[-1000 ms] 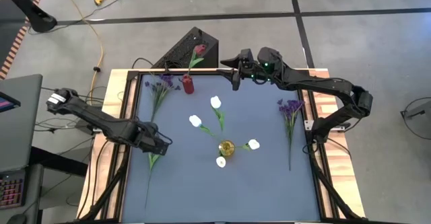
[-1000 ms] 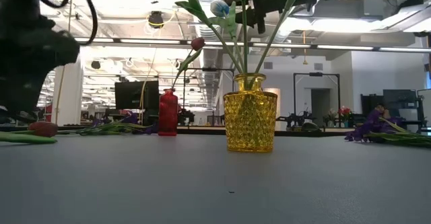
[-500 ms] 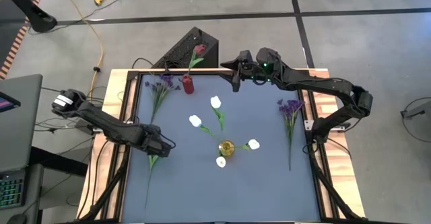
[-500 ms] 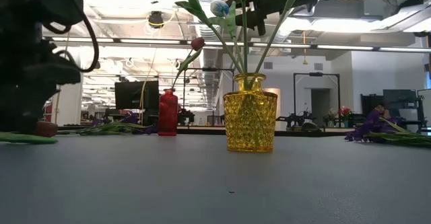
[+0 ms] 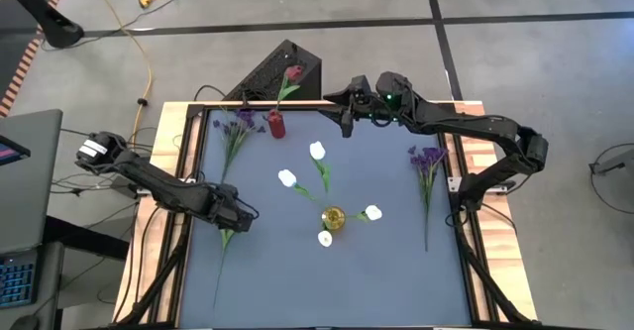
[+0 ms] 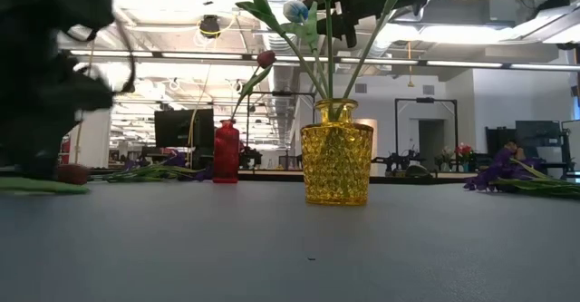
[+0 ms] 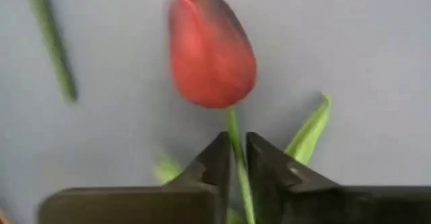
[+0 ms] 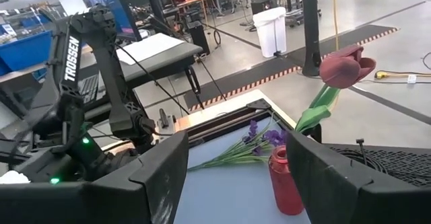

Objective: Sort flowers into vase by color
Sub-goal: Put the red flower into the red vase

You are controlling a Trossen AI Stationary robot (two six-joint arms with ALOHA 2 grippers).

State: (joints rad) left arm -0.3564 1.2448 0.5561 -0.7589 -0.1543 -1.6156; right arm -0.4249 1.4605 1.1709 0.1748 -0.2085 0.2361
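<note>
A dark red tulip [image 7: 212, 49] lies on the grey table at the left, with its stem [image 5: 220, 271] running toward the near edge. My left gripper [image 7: 236, 153] is down over it, shut on the stem; in the high view the gripper [image 5: 234, 217] hides the bloom. A yellow vase [image 5: 334, 218] in the middle holds several white tulips [image 5: 317, 151]. At the far left a small red vase [image 5: 276, 124] holds one dark red tulip [image 5: 294, 73]. My right gripper [image 5: 347, 114] hangs open high over the far edge, near the red vase. My left gripper pinches the tulip's thin green stem [image 7: 234, 126] just below the bloom, between its two fingers [image 7: 217, 158]. The fingers come from above, pointing down, and lie across the stem. The bloom [image 6: 72, 173] and the rest of the stem rest on the table.
One purple sprig [image 5: 236, 129] lies at the far left beside the red vase, another [image 5: 428, 164] along the right side. A green leaf [image 7: 310, 130] lies beside the pinched stem. A wooden frame [image 5: 188, 142] borders the table.
My left gripper has come down onto the red tulip lying at the table's left and now sits low over it. The tulip stays on the table. My right arm has kept still.
</note>
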